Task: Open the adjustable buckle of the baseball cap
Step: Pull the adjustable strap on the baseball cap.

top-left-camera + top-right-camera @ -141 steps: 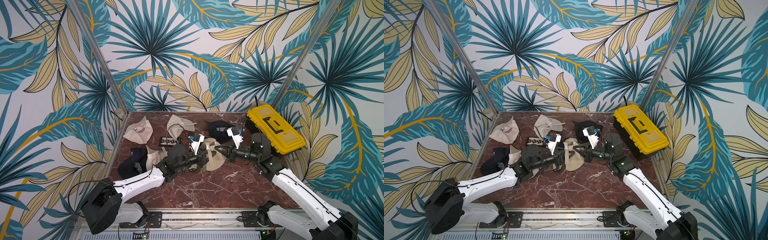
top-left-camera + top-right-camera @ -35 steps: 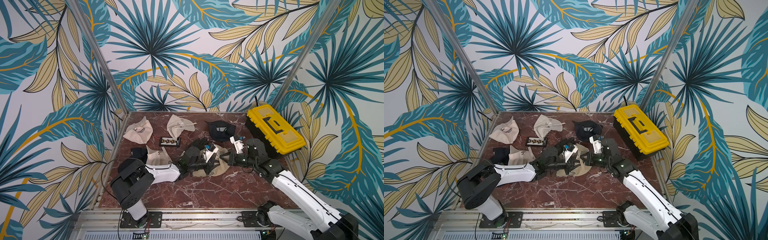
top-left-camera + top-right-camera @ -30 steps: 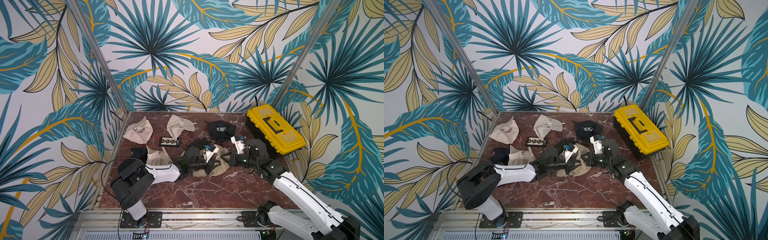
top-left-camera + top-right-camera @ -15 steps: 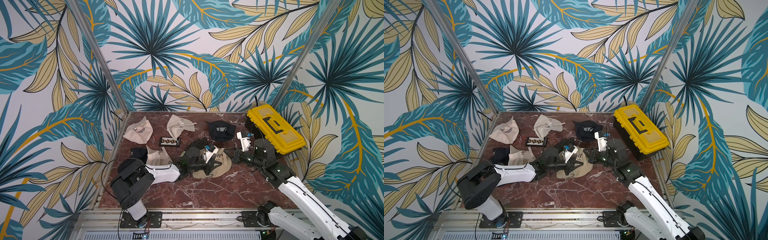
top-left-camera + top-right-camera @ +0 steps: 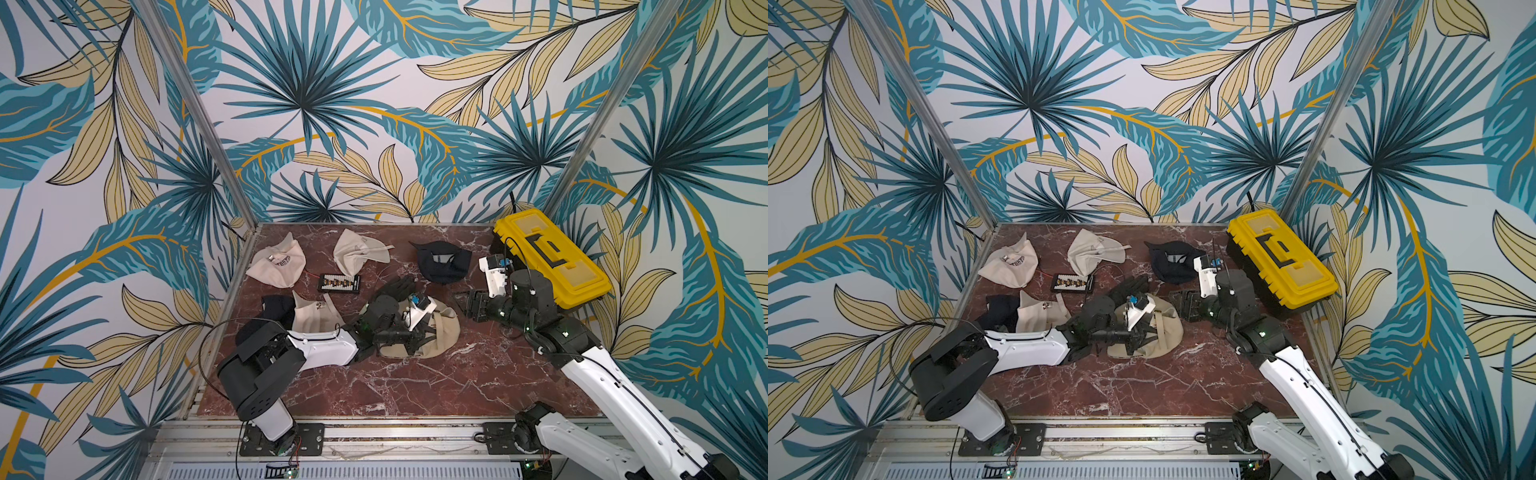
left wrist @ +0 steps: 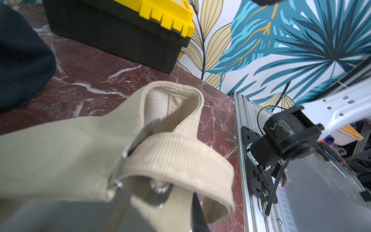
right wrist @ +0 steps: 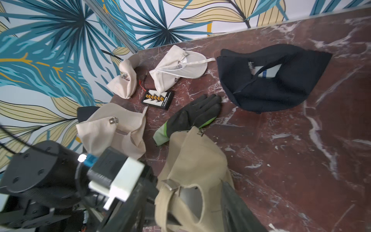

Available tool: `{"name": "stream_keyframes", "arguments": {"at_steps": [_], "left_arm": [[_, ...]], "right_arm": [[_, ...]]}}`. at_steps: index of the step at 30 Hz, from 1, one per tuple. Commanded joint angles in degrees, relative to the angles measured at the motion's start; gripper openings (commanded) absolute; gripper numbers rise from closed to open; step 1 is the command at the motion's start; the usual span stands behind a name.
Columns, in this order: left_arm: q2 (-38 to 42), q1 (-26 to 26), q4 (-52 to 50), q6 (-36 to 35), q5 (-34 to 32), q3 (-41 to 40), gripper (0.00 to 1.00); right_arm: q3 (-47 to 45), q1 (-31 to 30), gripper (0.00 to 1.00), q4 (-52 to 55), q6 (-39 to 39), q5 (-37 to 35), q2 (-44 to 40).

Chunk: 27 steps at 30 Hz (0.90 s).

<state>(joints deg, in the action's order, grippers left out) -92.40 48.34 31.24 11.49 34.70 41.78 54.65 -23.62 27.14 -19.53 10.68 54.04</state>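
Both end effectors were at the khaki cap a second ago. Now only the left end effector stays clamped on its fabric, just beside the metal buckle, holding it above the counter. The right end effector has let go; its jaws are spread and empty, and the cap lies just ahead of it. The strap loops slack, so that pull looks finished, though probably not the unthreading.

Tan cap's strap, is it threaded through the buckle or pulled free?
Threaded: the left wrist view shows the tan cap's strap looping through its metal buckle.
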Motion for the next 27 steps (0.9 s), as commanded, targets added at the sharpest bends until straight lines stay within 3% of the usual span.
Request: {"name": "stream_keyframes", "arguments": {"at_steps": [1, 4, 8, 15, 20, 24, 27], "left_arm": [[4.13, 0.22, 0.61, -11.99, 5.7, -2.17, 0.0], [5.3, 0.31, 0.61, -21.06, 5.86, -2.88, 0.0], [6.65, 0.27, 0.65, -34.41, 4.45, -3.11, 0.0], [5.29, 0.48, 0.6, -59.18, 0.46, -4.25, 0.0], [4.21, 0.75, 0.62, -70.88, -6.4, -3.44, 0.0], [4.28, 0.77, 0.56, -78.2, -9.36, -2.47, 0.0], [5.5, 0.62, 0.55, -80.29, -8.82, -2.15, 0.0]], "right_arm": [[1.07, 0.08, 0.59, 3.99, 9.88, -0.2, 1.24], [-1.06, 0.11, 0.59, 0.52, 13.84, 1.63, 0.34], [-1.63, 0.17, 0.59, -1.78, 12.84, 1.67, -0.63], [4.82, 0.15, 0.67, 9.07, 10.14, 6.08, 2.99], [5.63, 0.19, 0.69, 11.65, 2.1, 12.47, 6.37], [8.56, 0.15, 0.69, 17.47, -0.8, 11.32, 8.45], [9.01, 0.16, 0.69, 19.38, 1.97, 8.86, 8.19]]}}
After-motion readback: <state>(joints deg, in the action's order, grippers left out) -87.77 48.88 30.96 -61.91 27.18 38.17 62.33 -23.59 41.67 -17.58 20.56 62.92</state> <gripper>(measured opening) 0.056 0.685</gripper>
